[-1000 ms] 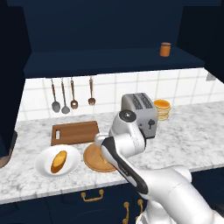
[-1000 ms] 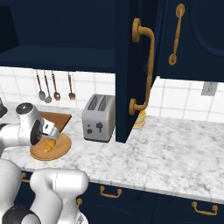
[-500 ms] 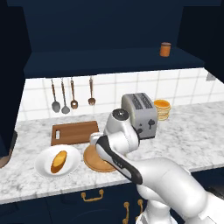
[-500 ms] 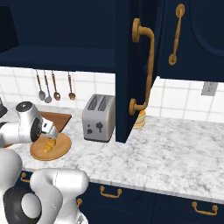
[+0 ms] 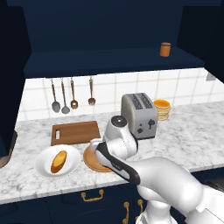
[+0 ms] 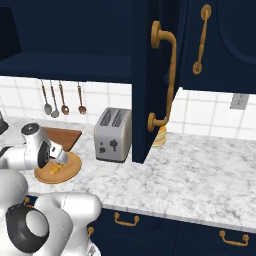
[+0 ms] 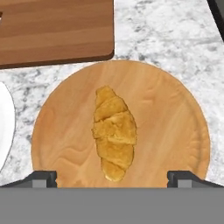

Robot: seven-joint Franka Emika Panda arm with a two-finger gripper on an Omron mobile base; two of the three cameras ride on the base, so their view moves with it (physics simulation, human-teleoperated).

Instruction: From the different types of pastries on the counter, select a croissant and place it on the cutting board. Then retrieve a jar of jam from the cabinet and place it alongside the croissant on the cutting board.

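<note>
- While I look down the hand view, the gripper (image 7: 112,180) hangs directly above the croissant (image 7: 113,132), jaws spread as wide as they go and holding nothing.
- I see the croissant lying on the round wooden plate (image 7: 175,127), near its middle, straight ahead of the pincer and between the two finger tips (image 7: 41,178), with a clear gap to each tip.
- Its long axis runs up and down in that view, crosswise to the line between the tips, so I judge the jaws would close across its narrow width; no wrist turn looks needed.
- From the right base view, the gripper (image 6: 56,158) sits close over the plate, with the croissant (image 6: 56,169) just below it and not touching.
- Beyond the pincer, past the far rim of the plate, lies the cutting board (image 7: 57,28), its near corner right up against that rim; that is where I will carry the pastry.
- My next move, as I judge it, is a straight descent, then a squeeze.
</note>
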